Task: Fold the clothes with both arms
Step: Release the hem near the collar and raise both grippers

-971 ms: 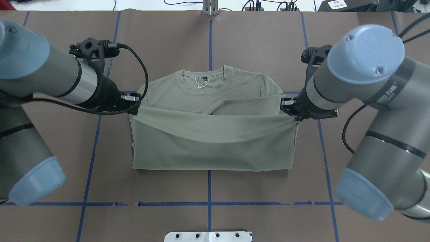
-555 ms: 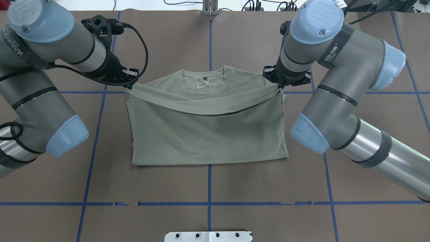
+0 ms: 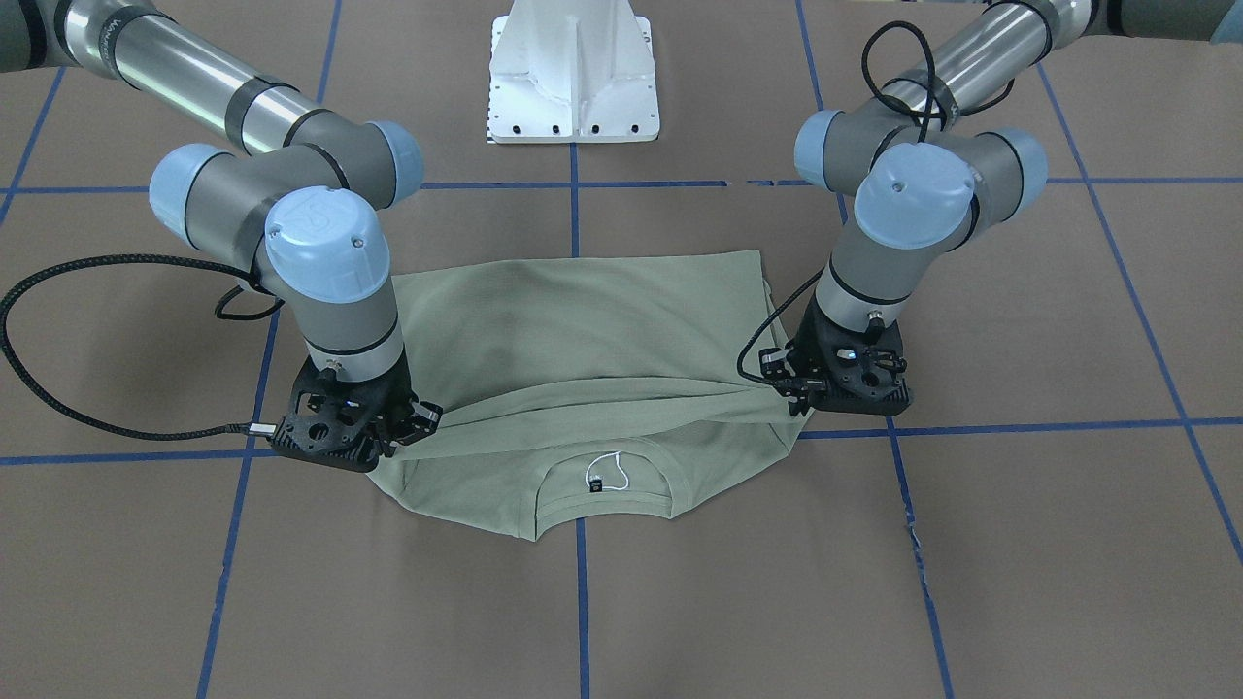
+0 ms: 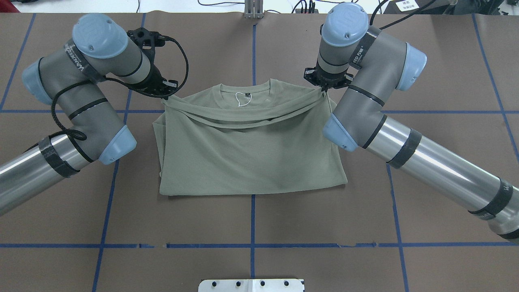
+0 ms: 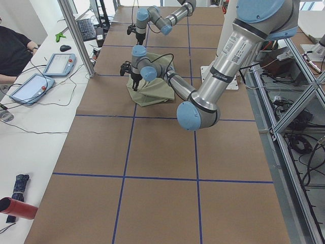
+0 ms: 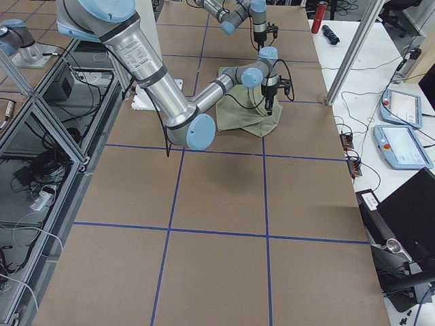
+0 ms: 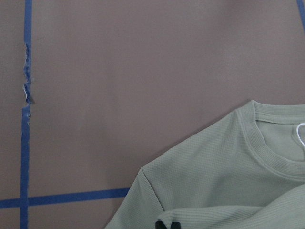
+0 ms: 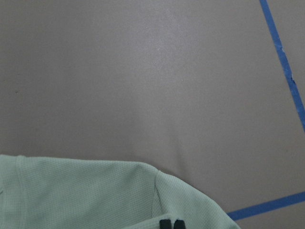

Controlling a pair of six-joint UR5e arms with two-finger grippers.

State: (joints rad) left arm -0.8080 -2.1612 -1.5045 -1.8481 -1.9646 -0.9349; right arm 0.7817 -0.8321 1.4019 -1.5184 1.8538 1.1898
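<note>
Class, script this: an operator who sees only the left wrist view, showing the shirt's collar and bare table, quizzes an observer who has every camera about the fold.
Operator: Left wrist view only. Is the other side held?
Observer: Yes, the right tool pinches the hem corner of the shirt over the opposite shoulder.
Operator: Where is the hem between them?
Observer: It sags as a band from the left tool to the right one, leaving the neck label uncovered.
</note>
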